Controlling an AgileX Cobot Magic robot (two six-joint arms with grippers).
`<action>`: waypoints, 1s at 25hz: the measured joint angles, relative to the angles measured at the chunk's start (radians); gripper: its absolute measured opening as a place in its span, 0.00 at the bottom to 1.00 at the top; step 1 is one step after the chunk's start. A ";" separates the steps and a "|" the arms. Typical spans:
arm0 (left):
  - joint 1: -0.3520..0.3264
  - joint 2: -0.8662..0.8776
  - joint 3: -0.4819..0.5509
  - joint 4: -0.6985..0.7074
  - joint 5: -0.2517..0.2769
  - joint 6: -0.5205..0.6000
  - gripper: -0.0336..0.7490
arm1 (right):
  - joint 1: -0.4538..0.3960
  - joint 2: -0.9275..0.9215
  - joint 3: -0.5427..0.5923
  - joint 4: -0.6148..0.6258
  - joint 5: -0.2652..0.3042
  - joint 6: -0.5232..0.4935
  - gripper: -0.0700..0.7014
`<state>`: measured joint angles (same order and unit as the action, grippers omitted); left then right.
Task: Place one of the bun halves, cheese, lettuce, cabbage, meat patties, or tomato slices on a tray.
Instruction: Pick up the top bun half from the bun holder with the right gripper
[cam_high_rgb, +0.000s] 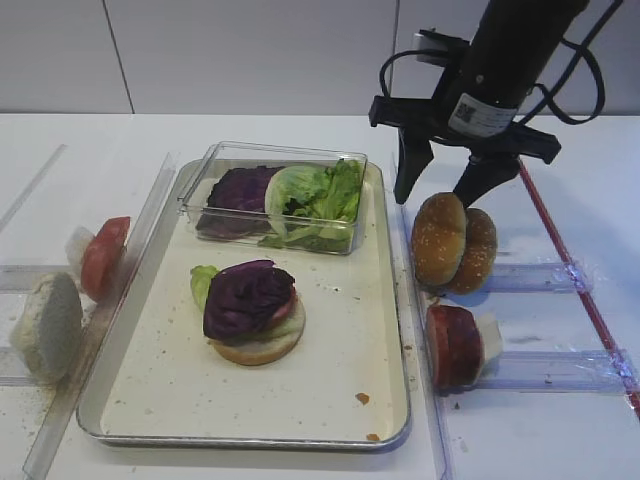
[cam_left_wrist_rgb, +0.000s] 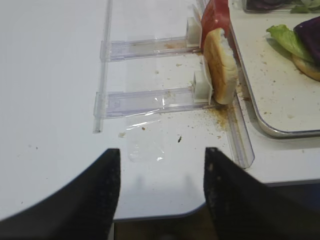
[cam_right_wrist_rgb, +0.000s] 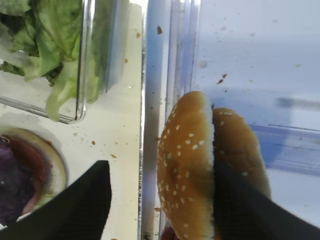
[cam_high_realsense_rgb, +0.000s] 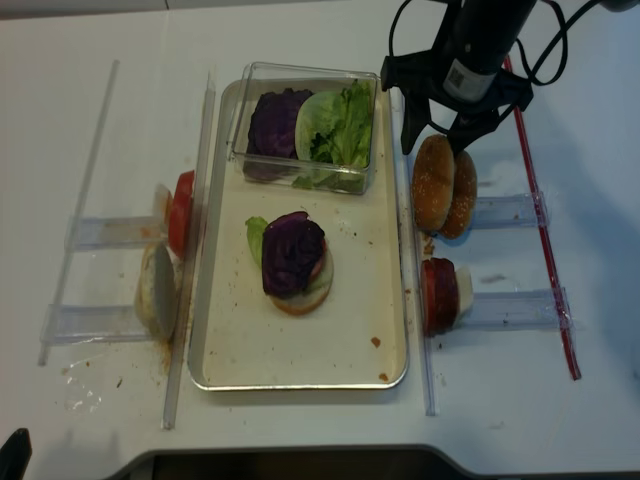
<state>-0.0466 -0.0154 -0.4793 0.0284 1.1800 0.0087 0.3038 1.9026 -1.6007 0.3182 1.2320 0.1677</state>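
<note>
Two sesame bun halves (cam_high_rgb: 438, 240) (cam_right_wrist_rgb: 185, 170) stand on edge, side by side, in a clear rack right of the tray (cam_high_rgb: 340, 330). My right gripper (cam_high_rgb: 437, 197) (cam_right_wrist_rgb: 161, 175) is open and straddles the nearer one. One finger hangs over the tray rim, the other sits between the two buns. On the tray lies a stack of bun bottom, lettuce and purple cabbage (cam_high_rgb: 247, 297). A meat patty (cam_high_rgb: 455, 345) stands in the rack nearer the front. A tomato slice (cam_high_rgb: 103, 257) and a pale bun (cam_high_rgb: 48, 325) stand left of the tray. My left gripper (cam_left_wrist_rgb: 161, 154) is open over the table's front edge.
A clear plastic box (cam_high_rgb: 275, 150) with lettuce (cam_high_rgb: 320, 195) and cabbage (cam_high_rgb: 240, 190) sits at the tray's back end. Clear rack rails (cam_high_rgb: 540, 275) lie along both sides of the tray. A red strip (cam_high_rgb: 570, 260) runs down the far right.
</note>
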 joint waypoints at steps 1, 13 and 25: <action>0.000 0.000 0.000 0.000 0.000 0.000 0.50 | 0.000 0.002 0.000 0.006 0.000 0.000 0.68; 0.000 0.000 0.000 0.000 0.000 0.000 0.50 | 0.018 0.021 0.000 0.018 -0.004 0.000 0.68; 0.000 0.000 0.000 0.000 0.000 0.000 0.50 | 0.028 0.028 0.004 0.002 -0.004 0.000 0.68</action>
<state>-0.0466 -0.0154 -0.4793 0.0284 1.1800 0.0087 0.3321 1.9308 -1.5966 0.3198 1.2283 0.1677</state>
